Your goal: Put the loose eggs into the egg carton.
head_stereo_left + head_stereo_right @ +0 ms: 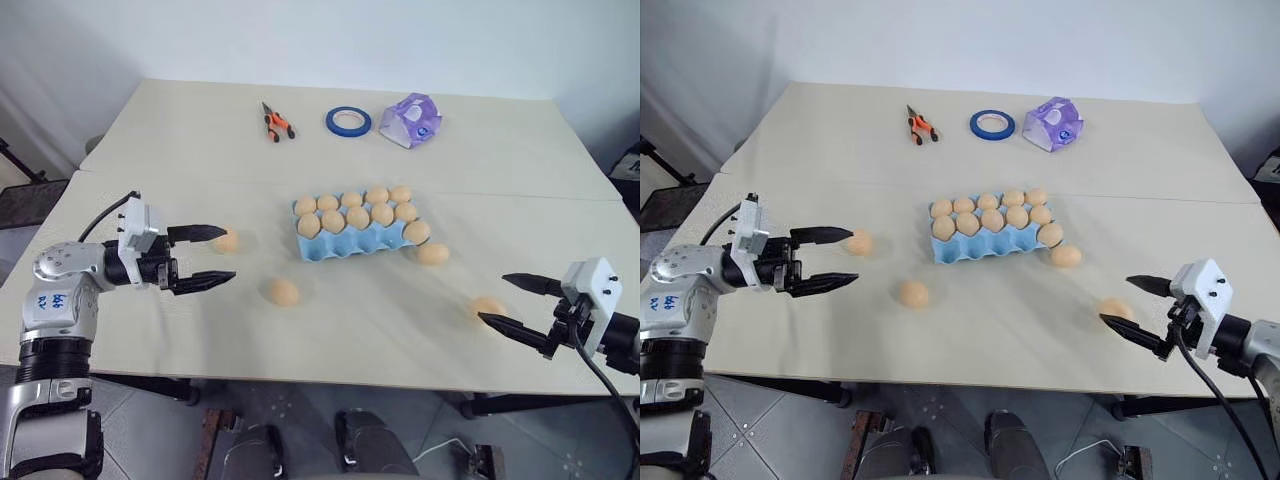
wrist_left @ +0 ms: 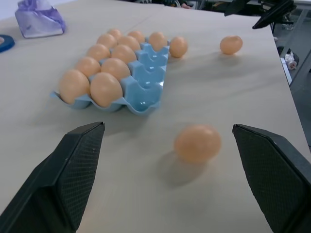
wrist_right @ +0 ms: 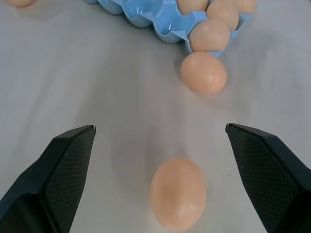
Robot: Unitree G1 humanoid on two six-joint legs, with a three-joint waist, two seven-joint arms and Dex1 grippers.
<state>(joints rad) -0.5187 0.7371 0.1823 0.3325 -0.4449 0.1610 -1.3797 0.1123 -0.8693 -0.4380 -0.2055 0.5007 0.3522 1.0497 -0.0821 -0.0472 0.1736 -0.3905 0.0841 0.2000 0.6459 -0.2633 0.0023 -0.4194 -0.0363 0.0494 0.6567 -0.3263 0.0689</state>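
Note:
The light blue egg carton (image 1: 350, 243) lies mid-table with several eggs in its far cups and its near row bare but for an egg in the right-end cup. One loose egg (image 1: 433, 254) rests against its right end. My left gripper (image 1: 228, 255) is open and level on the left; an egg (image 1: 226, 240) lies just behind its upper fingertip, and another egg (image 2: 197, 143) lies on the table a little beyond its fingers. At the right, my right gripper (image 1: 493, 298) is open with an egg (image 3: 178, 199) on the table between its fingertips, untouched.
Orange-handled pliers (image 1: 276, 123), a blue tape ring (image 1: 348, 122) and a lilac packet (image 1: 411, 120) sit at the far side. A seam crosses the table behind the carton. The table's near edge runs just below both grippers.

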